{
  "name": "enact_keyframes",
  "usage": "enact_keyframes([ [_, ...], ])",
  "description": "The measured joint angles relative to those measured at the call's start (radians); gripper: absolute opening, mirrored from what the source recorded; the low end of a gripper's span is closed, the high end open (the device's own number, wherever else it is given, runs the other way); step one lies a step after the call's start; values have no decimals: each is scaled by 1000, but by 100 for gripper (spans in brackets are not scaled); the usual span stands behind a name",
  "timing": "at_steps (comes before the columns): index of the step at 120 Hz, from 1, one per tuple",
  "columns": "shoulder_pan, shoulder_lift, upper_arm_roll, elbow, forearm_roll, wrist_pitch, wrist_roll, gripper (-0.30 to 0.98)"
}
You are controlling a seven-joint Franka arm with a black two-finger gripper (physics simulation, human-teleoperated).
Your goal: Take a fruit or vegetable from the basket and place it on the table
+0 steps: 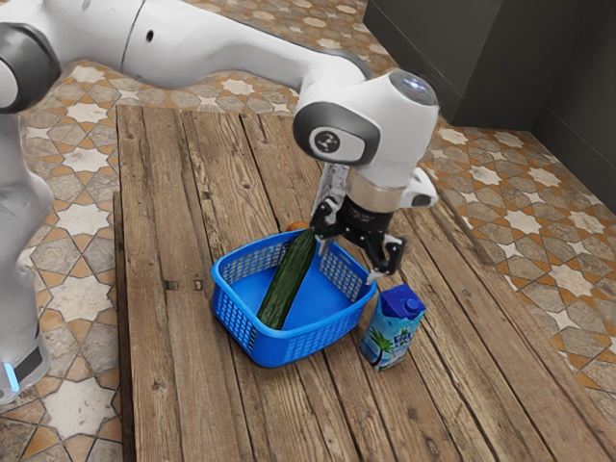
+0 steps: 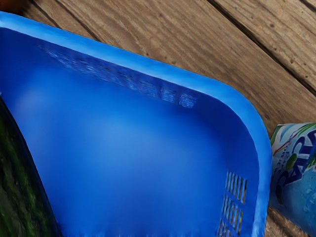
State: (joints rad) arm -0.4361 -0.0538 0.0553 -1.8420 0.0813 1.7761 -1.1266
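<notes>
One blue basket, one cucumber inside. Gripper over basket, jaws spread apart. On desk: one carton beside basket, one orange round item near rim.

A table of planks stands on a floor of star-patterned tiles. Dark walls rise at the exterior view's upper right.
</notes>
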Motion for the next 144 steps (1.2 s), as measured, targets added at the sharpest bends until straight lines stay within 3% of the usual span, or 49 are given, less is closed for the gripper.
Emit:
enact_keyframes([
  [7,-25,-63,0,-80,-7,7,-4,69],
  [24,42,-151,58,-176,-22,19,-13,69],
  [77,40,-124,72,-232,-50,82,-28,69],
  [144,46,-128,74,-348,-155,199,-39,66],
])
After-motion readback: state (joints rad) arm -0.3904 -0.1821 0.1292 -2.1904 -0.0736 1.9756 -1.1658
